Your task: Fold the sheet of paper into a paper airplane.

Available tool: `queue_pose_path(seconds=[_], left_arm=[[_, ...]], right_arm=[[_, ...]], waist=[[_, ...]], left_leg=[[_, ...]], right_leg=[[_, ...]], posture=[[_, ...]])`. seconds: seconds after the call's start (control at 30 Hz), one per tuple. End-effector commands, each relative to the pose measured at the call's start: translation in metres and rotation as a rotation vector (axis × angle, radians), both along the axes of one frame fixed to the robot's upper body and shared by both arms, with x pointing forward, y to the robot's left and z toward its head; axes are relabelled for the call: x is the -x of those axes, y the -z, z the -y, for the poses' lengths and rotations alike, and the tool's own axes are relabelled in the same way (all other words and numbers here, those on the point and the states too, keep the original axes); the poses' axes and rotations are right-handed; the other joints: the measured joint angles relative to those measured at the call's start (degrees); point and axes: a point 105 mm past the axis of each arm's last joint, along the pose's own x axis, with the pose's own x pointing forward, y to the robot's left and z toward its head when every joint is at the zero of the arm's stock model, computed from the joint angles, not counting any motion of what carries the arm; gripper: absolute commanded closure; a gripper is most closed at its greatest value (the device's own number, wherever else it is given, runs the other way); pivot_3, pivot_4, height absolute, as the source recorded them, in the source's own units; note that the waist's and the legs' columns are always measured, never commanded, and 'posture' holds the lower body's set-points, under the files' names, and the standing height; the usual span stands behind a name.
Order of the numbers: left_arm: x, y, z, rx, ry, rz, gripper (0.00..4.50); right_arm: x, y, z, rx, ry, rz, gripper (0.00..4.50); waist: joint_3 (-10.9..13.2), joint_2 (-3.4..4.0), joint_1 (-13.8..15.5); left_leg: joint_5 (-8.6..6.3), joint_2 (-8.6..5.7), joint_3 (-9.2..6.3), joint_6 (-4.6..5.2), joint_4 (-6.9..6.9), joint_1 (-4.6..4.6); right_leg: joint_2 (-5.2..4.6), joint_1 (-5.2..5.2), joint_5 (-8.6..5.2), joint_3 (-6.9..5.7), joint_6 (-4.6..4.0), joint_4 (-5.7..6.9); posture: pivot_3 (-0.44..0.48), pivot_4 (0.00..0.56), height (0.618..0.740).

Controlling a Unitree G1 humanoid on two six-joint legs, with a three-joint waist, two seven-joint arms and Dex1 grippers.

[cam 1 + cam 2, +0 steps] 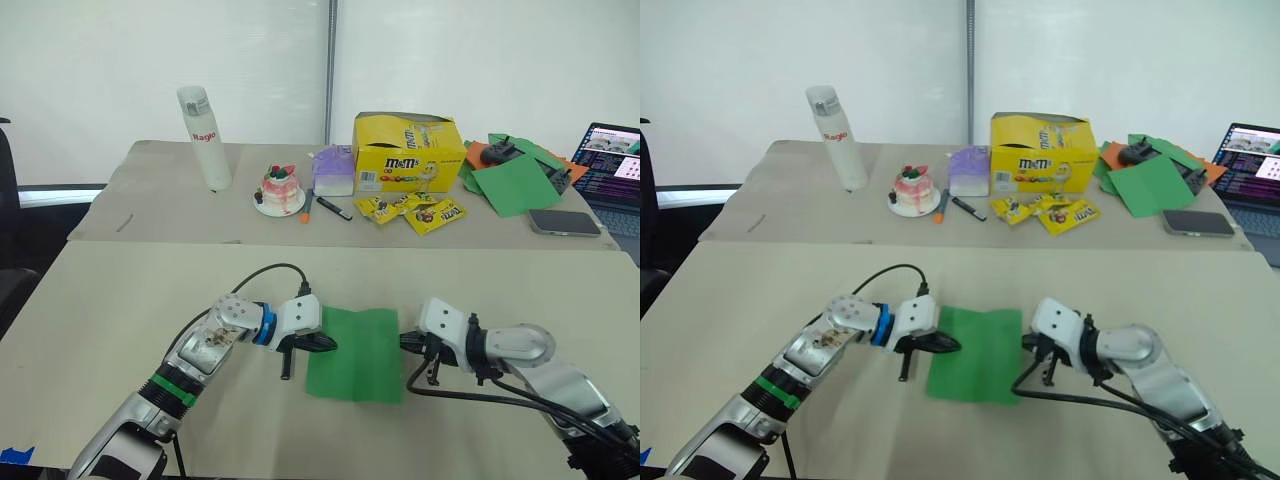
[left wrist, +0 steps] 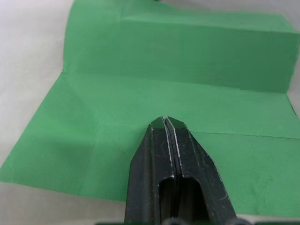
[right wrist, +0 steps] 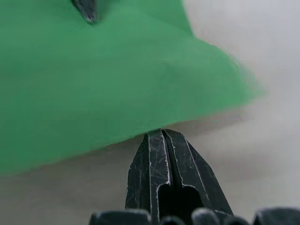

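Paper (image 1: 356, 352) lay on the near table (image 1: 120, 300) with its right side raised, a creased green rectangle not yet narrowed to a wedge, so the airplane looked barely begun. Left of the paper, the left gripper (image 1: 325, 342) had its fingers pressed together with nothing between them, tips over the paper's left edge; in the left wrist view the closed tips (image 2: 166, 123) sat over the sheet near a crease, probably to pin it or press the fold flat. Right of the paper, the right gripper (image 1: 408, 343) was shut on the paper, its tips (image 3: 161, 134) just at the sheet's right edge, seemingly lifting that side to fold it over to the left. Beyond the paper, on the far table (image 1: 150, 215), stood a bottle (image 1: 205, 138), a small cake (image 1: 280, 188), a yellow candy box (image 1: 408, 152) and spare green sheets (image 1: 515, 180), all well apart from the work.
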Motion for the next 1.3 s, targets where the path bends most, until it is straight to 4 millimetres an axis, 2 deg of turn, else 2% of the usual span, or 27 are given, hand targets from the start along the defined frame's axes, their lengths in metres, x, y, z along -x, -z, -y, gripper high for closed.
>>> queue_pose_path(seconds=[0.03, 0.2, 0.43, 0.6, 0.73, 0.9, 1.03, 1.13, 1.2, 1.3], left_arm=[[0.006, 0.034, -0.016, -0.130, -0.042, -0.074, 4.50], [0.005, 0.033, -0.016, -0.117, -0.056, -0.073, 4.50], [0.002, 0.031, -0.017, -0.089, -0.104, -0.080, 4.50], [0.004, 0.028, -0.019, -0.069, -0.129, -0.083, 4.50], [0.004, 0.027, -0.023, -0.055, -0.163, -0.081, 4.50], [-0.011, 0.006, -0.033, 0.043, -0.262, -0.059, 4.50], [-0.025, -0.018, -0.054, 0.143, -0.366, -0.065, 4.50], [-0.030, -0.029, -0.069, 0.176, -0.414, -0.065, 4.50], [-0.033, -0.034, -0.072, 0.202, -0.421, -0.062, 4.50], [-0.033, -0.047, -0.060, 0.277, -0.389, -0.072, 4.50]], right_arm=[[0.002, -0.024, -0.016, -0.111, -0.051, 0.020, 4.46], [-0.004, -0.035, -0.029, -0.194, -0.047, 0.021, 4.46], [-0.012, -0.026, -0.054, -0.246, -0.070, -0.009, 4.46], [-0.018, -0.020, -0.060, -0.263, -0.055, -0.017, 4.46], [-0.017, -0.007, -0.067, -0.251, -0.076, -0.056, 4.46], [-0.020, 0.008, -0.072, -0.224, -0.091, -0.095, 4.46], [-0.027, 0.011, -0.075, -0.206, -0.103, -0.088, 4.46], [-0.028, 0.012, -0.074, -0.193, -0.113, -0.086, 4.46], [-0.029, 0.016, -0.071, -0.160, -0.121, -0.080, 4.46], [-0.031, 0.020, -0.066, -0.118, -0.121, -0.069, 4.46]], waist=[[0.0, 0.00, 0.0], [0.0, 0.00, 0.0], [-0.1, -0.01, 0.0], [-0.1, 0.00, 0.0], [-0.1, 0.01, -0.2], [-0.1, 0.02, -0.3], [-0.1, 0.01, -0.6], [-0.1, 0.02, -0.7], [-0.1, 0.02, -0.6], [-0.1, 0.02, -0.2]], left_leg=[[0.00, 0.00, -0.01, 0.00, 0.01, 0.00], [0.00, 0.00, -0.04, 0.00, 0.04, 0.00], [0.00, -0.03, -0.15, 0.01, 0.05, -0.02], [0.02, -0.08, -0.25, 0.04, 0.09, -0.10], [0.02, -0.09, -0.31, 0.04, 0.07, -0.11], [0.02, -0.09, -0.37, 0.04, 0.07, -0.11], [0.03, -0.10, -0.44, 0.04, 0.07, -0.15], [0.03, -0.10, -0.48, 0.04, 0.04, -0.19], [0.03, -0.13, -0.48, 0.04, 0.04, -0.20], [0.03, -0.21, -0.48, 0.04, 0.04, -0.20]], right_leg=[[0.00, 0.00, 0.00, 0.00, 0.00, 0.01], [0.00, 0.02, 0.00, -0.03, 0.00, 0.02], [0.00, 0.02, 0.00, -0.06, -0.01, 0.03], [0.00, 0.00, 0.00, -0.06, -0.01, 0.04], [0.02, 0.00, 0.00, -0.06, -0.02, 0.04], [0.06, -0.03, -0.01, -0.06, -0.03, 0.07], [0.08, -0.08, -0.01, -0.06, -0.03, 0.10], [0.08, -0.12, -0.01, -0.09, -0.04, 0.09], [0.05, -0.10, -0.01, -0.11, -0.03, 0.08], [-0.01, -0.07, -0.01, -0.12, -0.03, 0.08]], posture=[[0.000, 0.150, 0.722], [0.000, 0.150, 0.722], [0.000, 0.150, 0.722], [0.000, 0.150, 0.722], [0.000, 0.150, 0.722], [0.000, 0.150, 0.722], [0.000, 0.150, 0.722], [0.000, 0.150, 0.722], [0.000, 0.150, 0.722], [0.000, 0.150, 0.722]])
